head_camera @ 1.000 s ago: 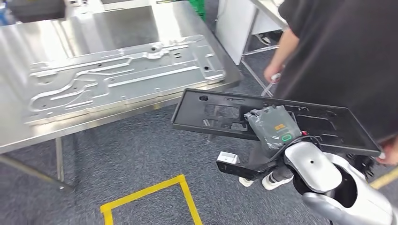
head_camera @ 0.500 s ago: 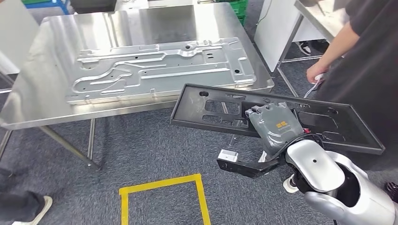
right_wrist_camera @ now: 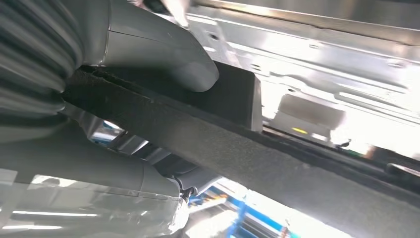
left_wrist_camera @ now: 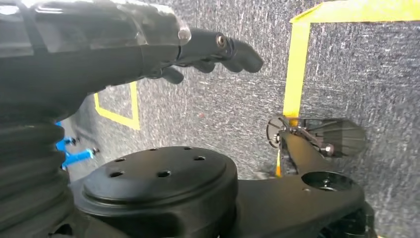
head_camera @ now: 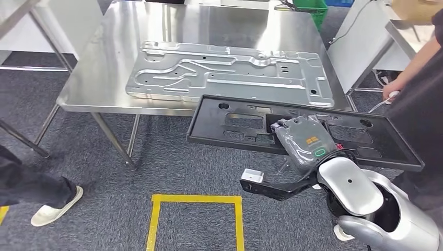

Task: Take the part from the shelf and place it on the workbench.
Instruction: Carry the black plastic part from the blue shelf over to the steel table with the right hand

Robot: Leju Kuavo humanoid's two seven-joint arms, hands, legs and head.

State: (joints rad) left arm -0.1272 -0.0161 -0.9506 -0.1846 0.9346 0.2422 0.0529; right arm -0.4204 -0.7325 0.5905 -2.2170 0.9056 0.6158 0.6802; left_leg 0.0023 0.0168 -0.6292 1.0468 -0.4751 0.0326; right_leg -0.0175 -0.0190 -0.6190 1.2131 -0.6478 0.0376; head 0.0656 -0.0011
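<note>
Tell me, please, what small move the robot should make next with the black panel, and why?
Probably carry it forward over the workbench. The right hand holds the black panel, whose far edge only just overlaps the bench's front edge, beside the metal plate already lying there.

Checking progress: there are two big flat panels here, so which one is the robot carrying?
The black plastic panel, gripped by the right hand above the floor. The silver metal panel lies flat on the steel workbench.

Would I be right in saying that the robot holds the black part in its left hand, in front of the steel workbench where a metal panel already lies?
Not quite: the head view shows the right hand holding the black part, not the left. The rest stands: the metal panel lies on the steel workbench ahead.
</note>
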